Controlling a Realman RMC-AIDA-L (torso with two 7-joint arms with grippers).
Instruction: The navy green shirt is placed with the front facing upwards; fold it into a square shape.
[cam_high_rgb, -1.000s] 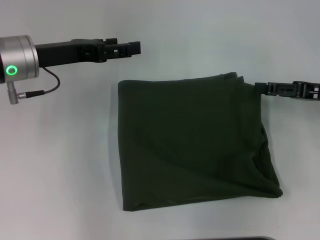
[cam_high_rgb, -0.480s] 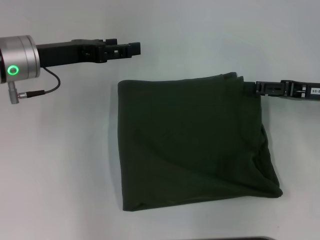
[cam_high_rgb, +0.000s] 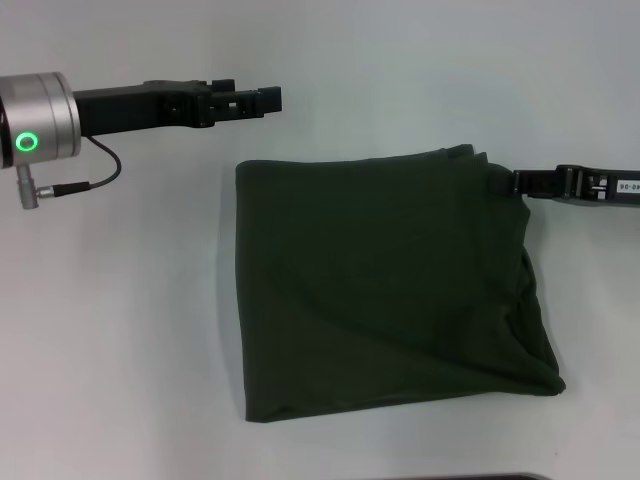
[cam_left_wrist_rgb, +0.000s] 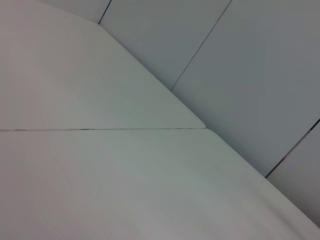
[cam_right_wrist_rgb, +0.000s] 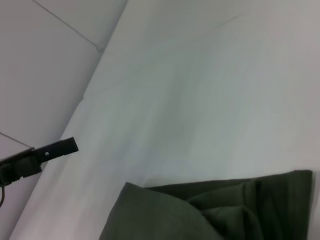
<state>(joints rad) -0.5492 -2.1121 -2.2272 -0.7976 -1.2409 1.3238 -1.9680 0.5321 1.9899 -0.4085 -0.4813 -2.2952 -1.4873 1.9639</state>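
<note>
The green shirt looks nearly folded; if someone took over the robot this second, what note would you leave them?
Left pincer: hovering over bare table beyond the shirt's far left corner, touching nothing.
Right pincer: at the far right corner of the navy green shirt; whether it grips cloth cannot be seen.
Done: shirt lies folded into a rough square, plain side up.
Left: the right edge is bunched and slanted; straighten it, then withdraw.

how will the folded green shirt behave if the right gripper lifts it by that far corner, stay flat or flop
Probably flop: the navy green shirt is soft cloth, already creased and bunched along its right edge. Its stacked layers, visible at the far right corner beside the right gripper, would likely slide apart and undo the square. It looks light, so a push would drag and wrinkle it across the table.
</note>
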